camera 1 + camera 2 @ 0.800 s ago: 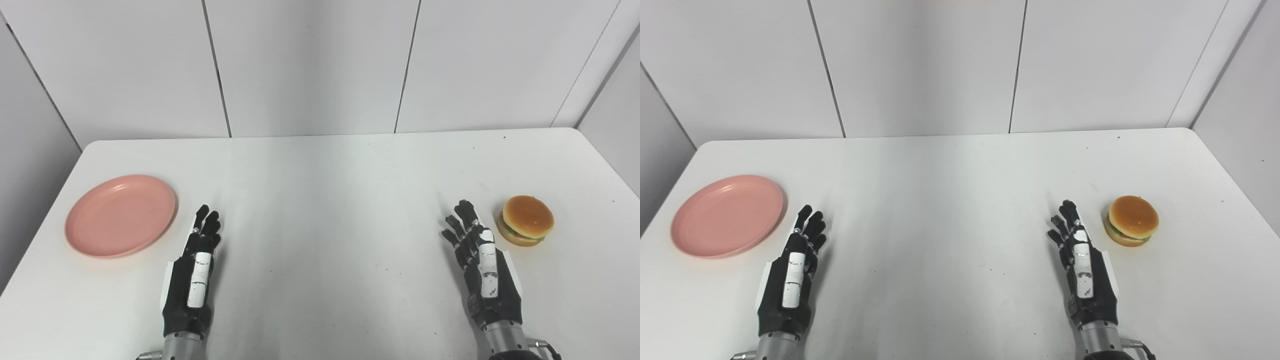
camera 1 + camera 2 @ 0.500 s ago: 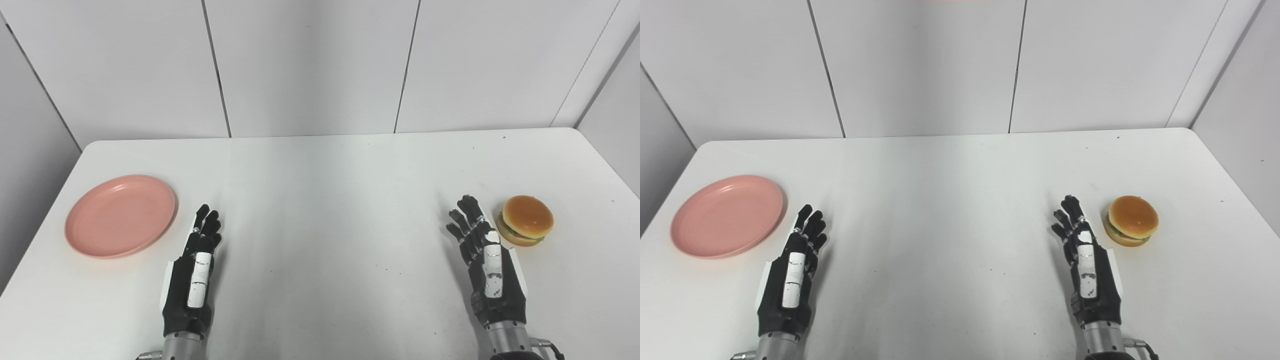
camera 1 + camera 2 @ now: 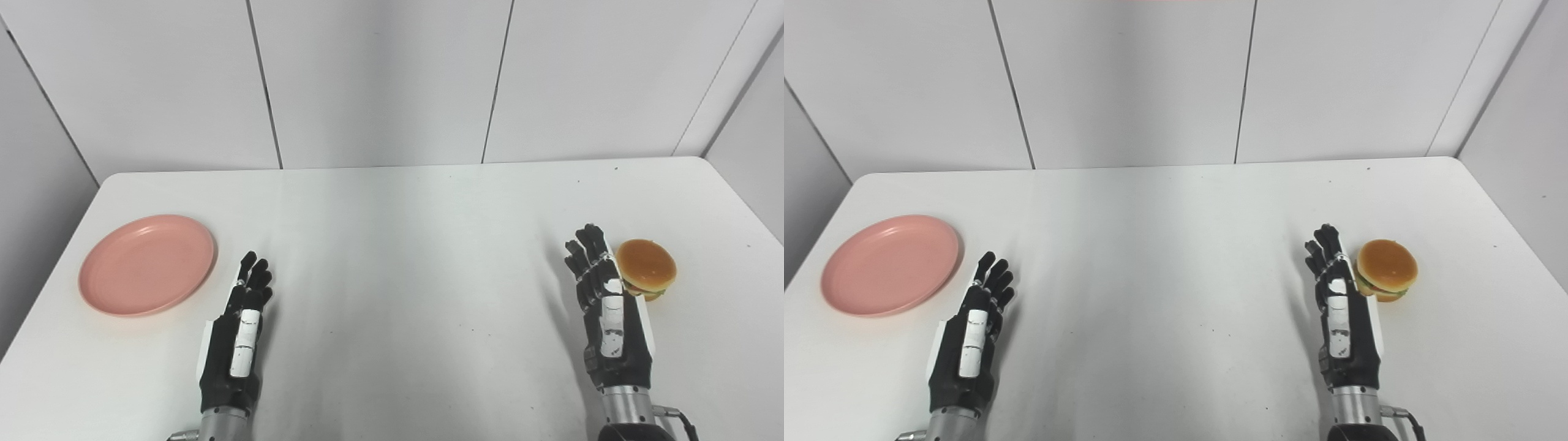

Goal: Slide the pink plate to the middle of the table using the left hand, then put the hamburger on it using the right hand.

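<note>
1. White table (image 3: 392, 245): fills the lower 2 thirds of the frame, with grey wall panels behind it.
2. Pink plate (image 3: 147, 264): lies flat at the left of the frame, near the table's left edge and well apart from the middle.
3. Left hand (image 3: 236, 343): lower left, just right of the plate and not touching it. Fingers (image 3: 254, 278) extended, slightly apart, holding nothing.
4. Right hand (image 3: 609, 318): lower right. Fingers (image 3: 588, 251) extended and slightly apart, just beside the hamburger; contact cannot be told.
5. Hamburger (image 3: 648, 266): sits on the table at the right of the frame, partly hidden behind the right hand.
</note>
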You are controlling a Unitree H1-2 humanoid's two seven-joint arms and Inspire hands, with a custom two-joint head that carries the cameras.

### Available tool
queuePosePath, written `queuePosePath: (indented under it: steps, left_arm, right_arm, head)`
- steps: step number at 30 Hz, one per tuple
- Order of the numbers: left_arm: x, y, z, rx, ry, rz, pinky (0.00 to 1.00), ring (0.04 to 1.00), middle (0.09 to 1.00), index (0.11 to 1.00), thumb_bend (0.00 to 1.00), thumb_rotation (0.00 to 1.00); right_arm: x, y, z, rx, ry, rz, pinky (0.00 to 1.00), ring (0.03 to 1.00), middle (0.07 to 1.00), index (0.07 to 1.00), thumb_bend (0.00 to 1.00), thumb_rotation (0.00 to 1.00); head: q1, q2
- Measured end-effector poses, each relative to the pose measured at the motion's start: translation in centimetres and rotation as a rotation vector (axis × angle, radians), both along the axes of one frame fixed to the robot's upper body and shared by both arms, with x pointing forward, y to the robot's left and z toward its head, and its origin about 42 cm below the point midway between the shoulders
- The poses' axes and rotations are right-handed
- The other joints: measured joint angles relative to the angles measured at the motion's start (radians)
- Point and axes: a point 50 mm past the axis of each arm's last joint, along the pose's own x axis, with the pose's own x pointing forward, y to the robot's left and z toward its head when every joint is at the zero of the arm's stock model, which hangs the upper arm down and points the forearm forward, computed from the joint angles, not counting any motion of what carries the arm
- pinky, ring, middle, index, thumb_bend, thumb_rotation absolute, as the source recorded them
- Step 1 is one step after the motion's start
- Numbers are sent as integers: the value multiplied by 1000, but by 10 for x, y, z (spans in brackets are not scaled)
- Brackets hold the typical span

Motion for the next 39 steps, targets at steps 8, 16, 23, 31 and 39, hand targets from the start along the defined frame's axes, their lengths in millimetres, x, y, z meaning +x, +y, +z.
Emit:
queuePosePath:
  steps: [8,16,23,31,39]
  left_arm:
    - [0,0,0,-4,0,-4,969,960,958,938,823,858]
    - [5,-6,-4,-7,0,-18,938,946,953,938,768,854]
    - [15,-26,-2,6,-63,-27,901,935,950,942,769,851]
    - [28,-52,-2,-1,-128,-48,894,938,957,948,659,855]
    - [34,-57,-1,-7,-187,-48,881,920,941,950,656,871]
  right_arm:
    - [0,1,0,-2,1,10,935,927,946,924,807,1000]
    - [1,-2,-2,23,6,24,934,930,950,913,782,1000]
    - [6,-12,-4,31,16,43,880,903,922,871,792,1000]
    - [13,-20,-5,54,34,49,844,877,902,850,869,1000]
    - [18,-24,-8,45,46,58,868,879,900,833,926,1000]
  head:
    - [2,2]
    - [107,-64]
    - [248,-141]
    - [307,-193]
    - [333,-219]
